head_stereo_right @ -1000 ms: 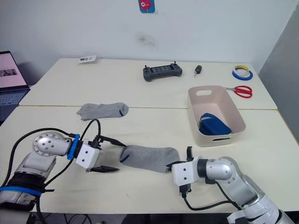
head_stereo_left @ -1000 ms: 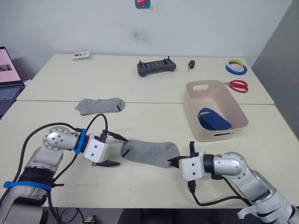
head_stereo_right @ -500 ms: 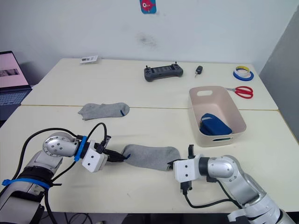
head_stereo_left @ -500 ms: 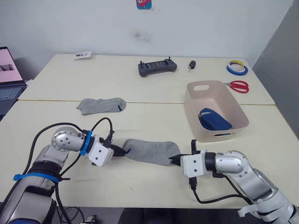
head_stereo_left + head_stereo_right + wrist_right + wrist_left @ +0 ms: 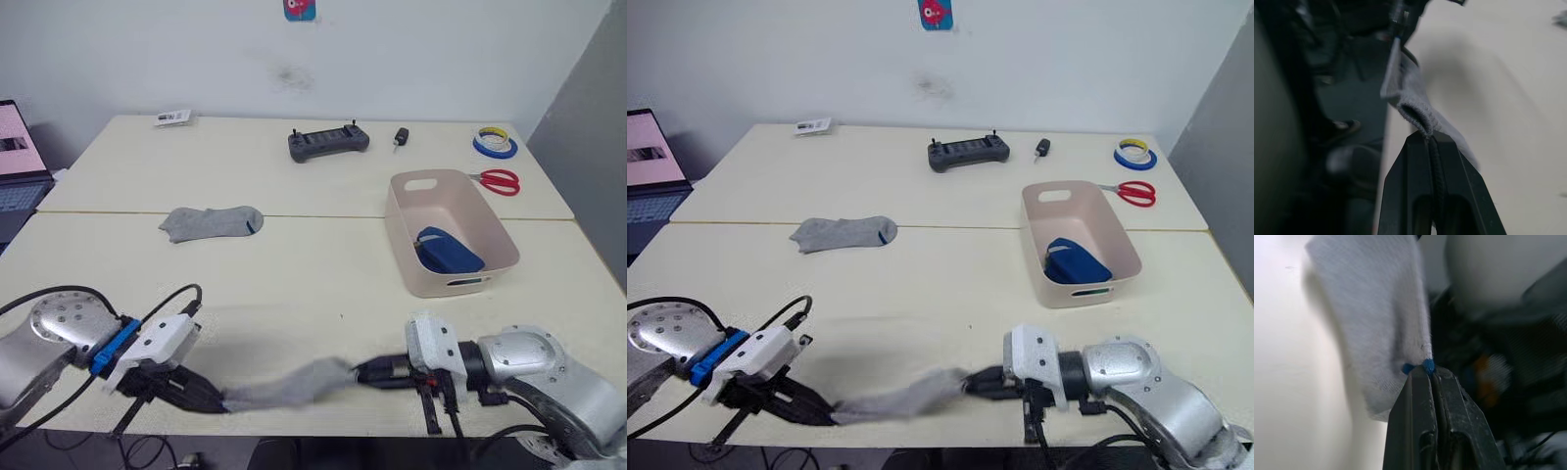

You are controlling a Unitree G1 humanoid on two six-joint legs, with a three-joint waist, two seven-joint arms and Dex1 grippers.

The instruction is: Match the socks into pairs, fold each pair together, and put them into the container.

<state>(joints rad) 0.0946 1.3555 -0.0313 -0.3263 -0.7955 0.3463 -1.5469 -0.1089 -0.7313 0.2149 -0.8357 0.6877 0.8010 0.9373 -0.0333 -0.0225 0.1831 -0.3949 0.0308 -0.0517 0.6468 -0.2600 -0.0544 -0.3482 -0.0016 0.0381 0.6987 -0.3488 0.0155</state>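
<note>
A grey sock (image 5: 284,386) hangs stretched above the table's near edge, held at both ends. My left gripper (image 5: 217,402) is shut on its end with the blue mark (image 5: 1415,367). My right gripper (image 5: 359,372) is shut on the other end (image 5: 1415,115). A second grey sock (image 5: 211,221) lies flat on the table at the far left. The pinkish-beige container (image 5: 421,279) stands to the right with a folded blue pair (image 5: 447,251) inside.
At the back of the table lie a black controller (image 5: 328,142), a small dark key (image 5: 400,135), tape rolls (image 5: 495,143), red scissors (image 5: 500,180) and a white card (image 5: 171,117). A laptop (image 5: 20,162) sits at the far left.
My left gripper closed on the near sock's end. Both grippers then pulled back toward the table's near edge, lifting and stretching the sock between them.
</note>
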